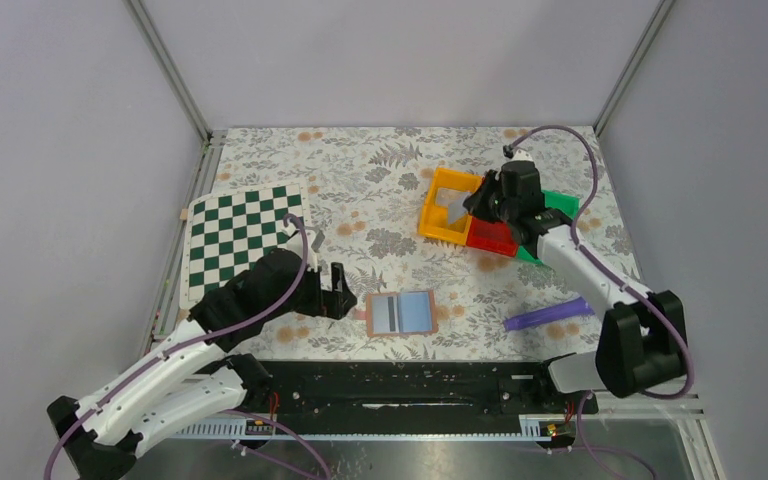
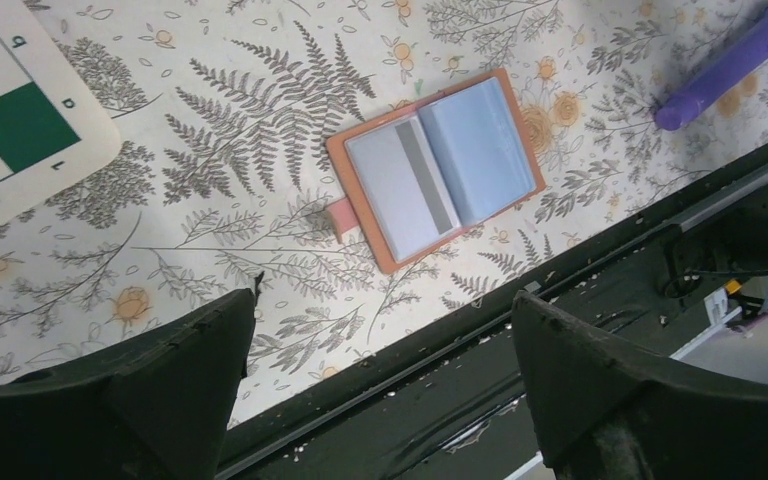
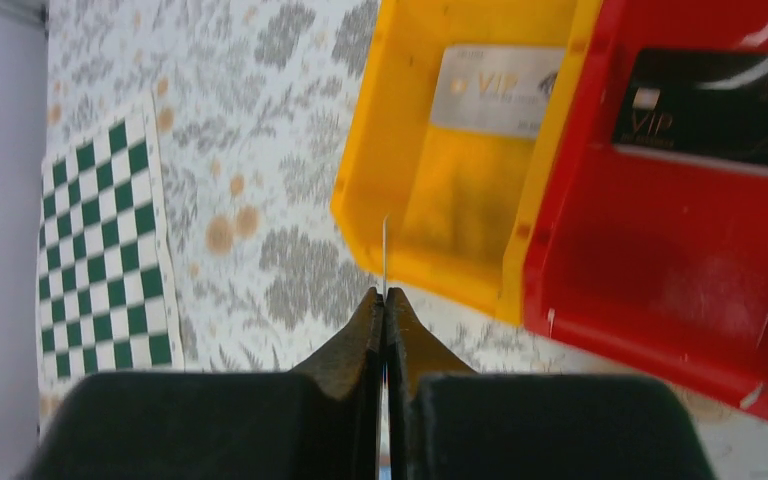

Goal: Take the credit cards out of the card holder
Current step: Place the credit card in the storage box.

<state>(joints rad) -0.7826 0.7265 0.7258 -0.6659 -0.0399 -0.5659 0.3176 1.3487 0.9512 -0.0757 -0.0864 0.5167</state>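
Left claw (image 2: pixel 385 300) is spread wide and gripping nothing, its two fingers (image 2: pixel 190 370) hanging well above the table (image 2: pixel 260 150). Right ahead of its tips, a little apart from them, the holder (image 2: pixel 435 165) lies open and flat. Two cards (image 2: pixel 400 190) show in it: a pale one with a grey stripe on the page nearer this claw's left finger, and a blue one on the other page. Off to the claw's far left is a corner of the chessboard (image 2: pixel 20 110), and far right ahead lies a purple tool (image 2: pixel 730 65). Over on the other side, the right claw (image 3: pixel 384 295) is clenched tight, pinching a thin card (image 3: pixel 384 255) that pokes out edge-on past its tips. Just ahead and to its right sits the yellow bin (image 3: pixel 440 200), with a silver card (image 3: pixel 500 90) lying flat on the bin's floor. Further right, touching it, is the red bin (image 3: pixel 660 260), with a black card (image 3: pixel 720 110) inside. From above, the right claw (image 1: pixel 472 205) hovers at the yellow bin, well away from the holder (image 1: pixel 400 313), which lies just beside the left claw (image 1: pixel 335 290).
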